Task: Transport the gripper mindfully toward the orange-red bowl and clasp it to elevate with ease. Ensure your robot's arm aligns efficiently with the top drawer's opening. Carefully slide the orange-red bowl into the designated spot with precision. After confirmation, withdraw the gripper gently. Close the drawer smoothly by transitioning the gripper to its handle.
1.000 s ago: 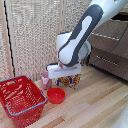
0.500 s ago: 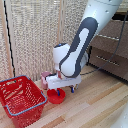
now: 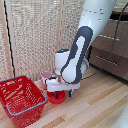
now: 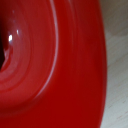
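While low over the orange-red bowl — gripper right on top of it.
Bowl on the wooden floor just beside the red mesh basket, directly under the fingers, filling the wrist view — round, so no long axis to match. Jaws wide apart. Drawer well off from the bowl.

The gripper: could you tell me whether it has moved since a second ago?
Yes. Judged against the red basket, the gripper has come down onto the orange-red bowl on the floor.
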Controlling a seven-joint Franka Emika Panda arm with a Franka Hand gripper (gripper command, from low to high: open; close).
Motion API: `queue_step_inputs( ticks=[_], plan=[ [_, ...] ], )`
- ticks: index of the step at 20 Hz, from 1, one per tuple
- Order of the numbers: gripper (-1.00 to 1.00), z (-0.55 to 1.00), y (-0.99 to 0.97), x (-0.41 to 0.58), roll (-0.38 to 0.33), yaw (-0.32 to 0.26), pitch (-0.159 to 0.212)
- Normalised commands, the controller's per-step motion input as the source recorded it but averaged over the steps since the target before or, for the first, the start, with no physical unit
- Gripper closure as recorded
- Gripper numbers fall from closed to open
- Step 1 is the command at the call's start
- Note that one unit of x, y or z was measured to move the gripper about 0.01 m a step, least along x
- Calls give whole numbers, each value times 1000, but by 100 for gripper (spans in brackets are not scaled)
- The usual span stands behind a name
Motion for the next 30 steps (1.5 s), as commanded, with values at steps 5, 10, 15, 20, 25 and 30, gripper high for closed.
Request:
queue_step_inputs(
  ticks=[5,10,15,20,25,30],
  plan=[
    [100,-1,0,0,0,0,5],
    [100,-37,3,0,0,0,0],
    [100,3,0,-1,0,0,4],
    [100,103,1,27,0,0,60],
    [100,365,0,116,2,1,84],
    [100,475,13,196,27,5,158]
  ],
)
